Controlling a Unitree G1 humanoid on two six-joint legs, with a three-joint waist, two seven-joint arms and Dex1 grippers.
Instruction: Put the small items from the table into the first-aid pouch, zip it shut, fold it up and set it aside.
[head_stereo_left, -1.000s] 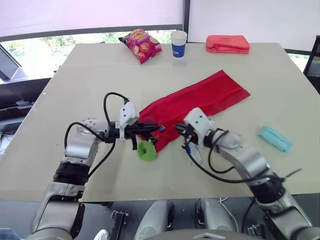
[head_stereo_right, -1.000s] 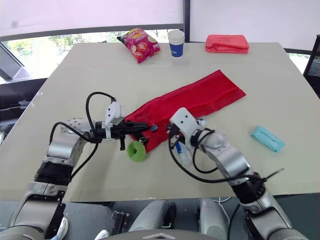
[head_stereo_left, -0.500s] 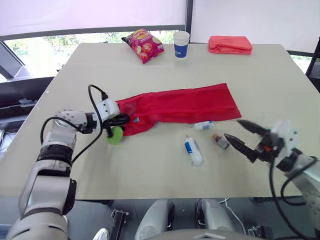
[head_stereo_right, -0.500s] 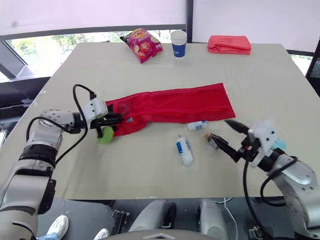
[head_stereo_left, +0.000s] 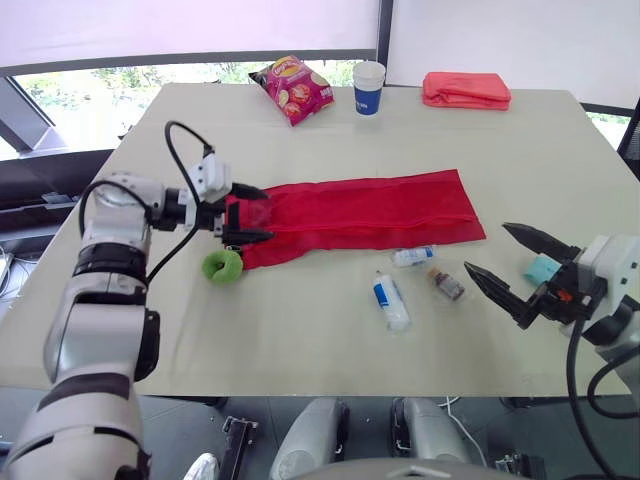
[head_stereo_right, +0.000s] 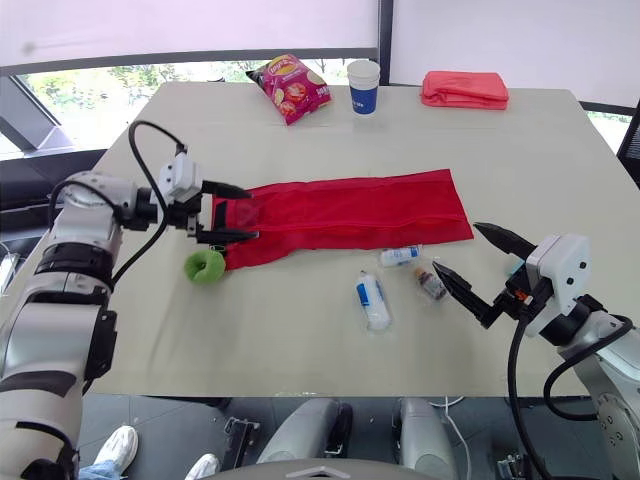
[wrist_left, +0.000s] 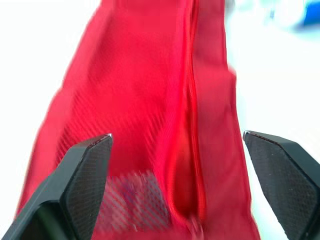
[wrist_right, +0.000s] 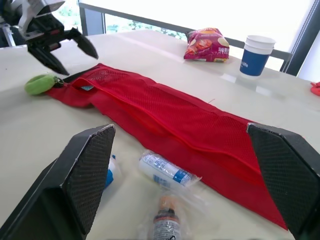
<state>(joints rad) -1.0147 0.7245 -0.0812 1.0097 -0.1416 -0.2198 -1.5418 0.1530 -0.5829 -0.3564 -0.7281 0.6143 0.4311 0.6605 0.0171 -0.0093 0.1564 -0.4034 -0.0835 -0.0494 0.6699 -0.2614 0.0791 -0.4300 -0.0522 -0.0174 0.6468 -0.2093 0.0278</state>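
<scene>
The red mesh pouch (head_stereo_left: 370, 208) lies flat and stretched out across the middle of the table, its zip (wrist_left: 191, 100) running along it. My left gripper (head_stereo_left: 267, 214) stands open over the pouch's left end, holding nothing. A green ring (head_stereo_left: 222, 265) lies just in front of that end. In front of the pouch lie a white-and-blue tube (head_stereo_left: 392, 301), a small wrapped roll (head_stereo_left: 412, 256) and a little brown bottle (head_stereo_left: 447, 283). My right gripper (head_stereo_left: 487, 248) is open and empty, to the right of the bottle. A teal packet (head_stereo_left: 542, 268) peeks out behind it.
At the table's far edge stand a snack bag (head_stereo_left: 292, 88), a blue-and-white paper cup (head_stereo_left: 368, 74) and a folded red cloth (head_stereo_left: 466, 89). Bare tabletop (head_stereo_left: 300, 350) runs along the near edge.
Both grippers have opened and let go of the pouch, which went from lying slanted and bunched to straight and flat. My right arm has drawn back to the right, uncovering the small items.
</scene>
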